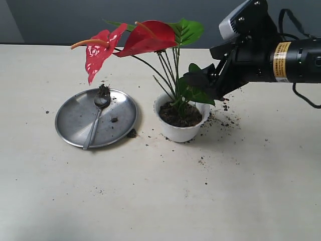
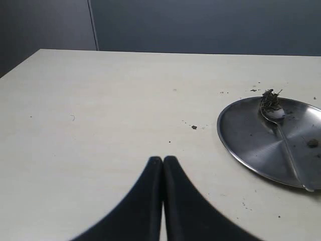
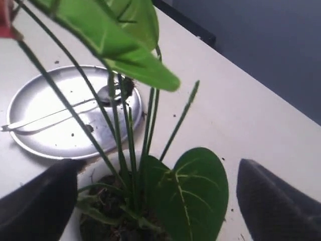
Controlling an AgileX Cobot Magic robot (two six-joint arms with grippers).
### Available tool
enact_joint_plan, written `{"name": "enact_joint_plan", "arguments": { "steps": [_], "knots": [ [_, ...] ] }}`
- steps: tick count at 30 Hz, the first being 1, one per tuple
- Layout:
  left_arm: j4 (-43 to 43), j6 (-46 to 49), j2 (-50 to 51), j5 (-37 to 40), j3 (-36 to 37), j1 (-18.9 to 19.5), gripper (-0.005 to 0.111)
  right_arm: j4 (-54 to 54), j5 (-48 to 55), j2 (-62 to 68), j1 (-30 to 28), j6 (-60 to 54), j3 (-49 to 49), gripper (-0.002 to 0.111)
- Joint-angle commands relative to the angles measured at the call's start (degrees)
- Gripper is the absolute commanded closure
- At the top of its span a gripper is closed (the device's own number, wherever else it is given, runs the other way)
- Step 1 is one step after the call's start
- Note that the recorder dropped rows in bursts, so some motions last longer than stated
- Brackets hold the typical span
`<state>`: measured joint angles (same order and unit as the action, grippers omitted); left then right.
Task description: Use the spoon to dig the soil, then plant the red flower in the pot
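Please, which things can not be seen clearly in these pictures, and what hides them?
Right pincer, exterior view: one tip in front of the red flower's leaves; contact unclear.
Pot, right wrist view: mostly covered by leaves, cut by the frame edge.
Steel plate, left wrist view: cut by the frame edge.
Left pincer: only shut tips show; absent from exterior view.

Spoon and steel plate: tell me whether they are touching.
Touching. The exterior view shows the spoon lying flat in the steel plate, handle reaching its rim; the left wrist view agrees.
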<state>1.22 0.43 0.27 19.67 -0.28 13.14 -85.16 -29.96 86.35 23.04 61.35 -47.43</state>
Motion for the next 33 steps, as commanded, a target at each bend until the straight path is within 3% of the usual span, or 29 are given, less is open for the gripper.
{"name": "enact_joint_plan", "arguments": {
  "steps": [1,7,20,29,33],
  "knots": [
    [0.0,0.0,-0.3,-0.5,0.3,-0.2,0.106,-10.5,3.0,-5.7,-0.4,13.9,0.4,0.027],
    [0.0,0.0,-0.3,-0.5,0.3,-0.2,0.106,-14.8,12.9,-14.7,-0.4,26.8,0.4,0.027],
    [0.0,0.0,-0.3,-0.5,0.3,-0.2,0.106,-14.8,39.7,-32.7,-0.4,28.7,0.4,0.027],
    [0.0,0.0,-0.3,-0.5,0.3,-0.2,0.106,-14.8,38.9,-39.4,-0.4,22.0,0.4,0.027],
    [-0.1,0.0,-0.3,-0.5,0.3,-0.2,0.106,-14.8,43.6,-40.4,-0.4,22.0,0.4,0.027]
  ]
}}
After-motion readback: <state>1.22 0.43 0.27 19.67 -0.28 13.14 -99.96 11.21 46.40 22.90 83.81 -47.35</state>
